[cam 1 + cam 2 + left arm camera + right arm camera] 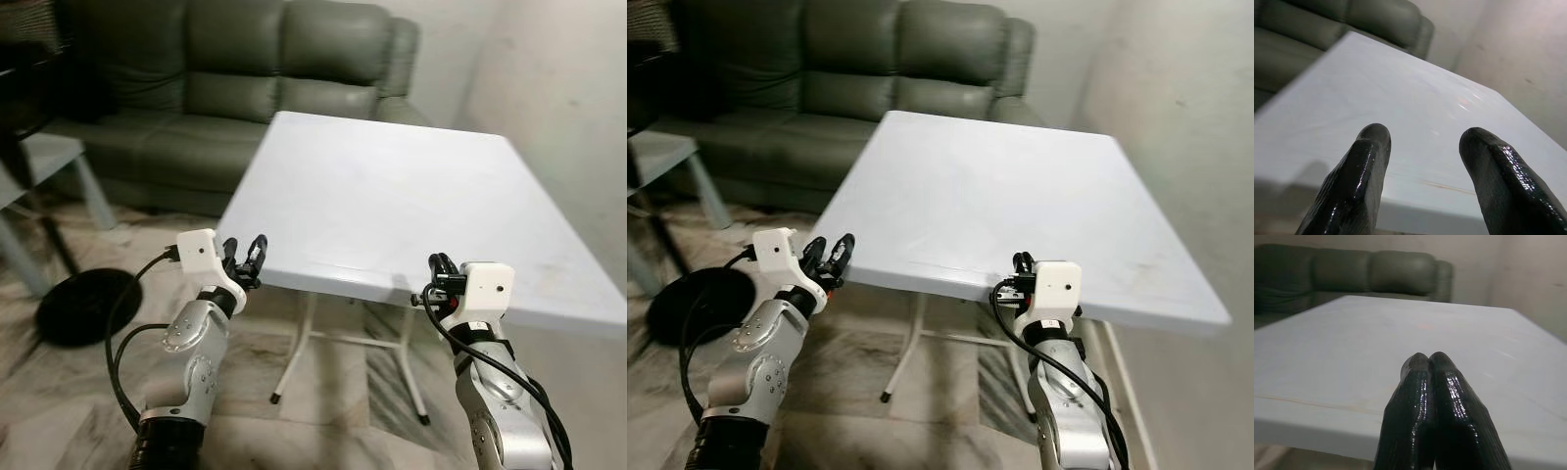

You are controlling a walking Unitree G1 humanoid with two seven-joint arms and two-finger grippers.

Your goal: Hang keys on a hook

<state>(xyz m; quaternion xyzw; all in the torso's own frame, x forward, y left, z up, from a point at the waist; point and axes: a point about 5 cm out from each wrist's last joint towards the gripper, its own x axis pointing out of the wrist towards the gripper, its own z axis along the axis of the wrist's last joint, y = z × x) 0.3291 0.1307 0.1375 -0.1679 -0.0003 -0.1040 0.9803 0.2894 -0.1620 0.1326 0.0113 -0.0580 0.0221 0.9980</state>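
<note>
Left gripper (246,257) spread wide, right gripper (1429,358) pressed shut on nothing, both at the smooth white square table (411,196) edge.

A white tabletop (392,196) stands ahead, its near edge level with both end effectors. The left end effector (246,257), fingers spread, sits just off the near left corner; the right end effector (438,266), fingers pressed together, sits just before the near edge. Above the tabletop the way forward is free as far as the sofa (196,88) behind it. A wall (558,88) closes the right side. To the left, a black round base (88,305) lies on the floor (59,392) beside a pale side table (44,162). Thin legs (299,343) stand under the tabletop.
</note>
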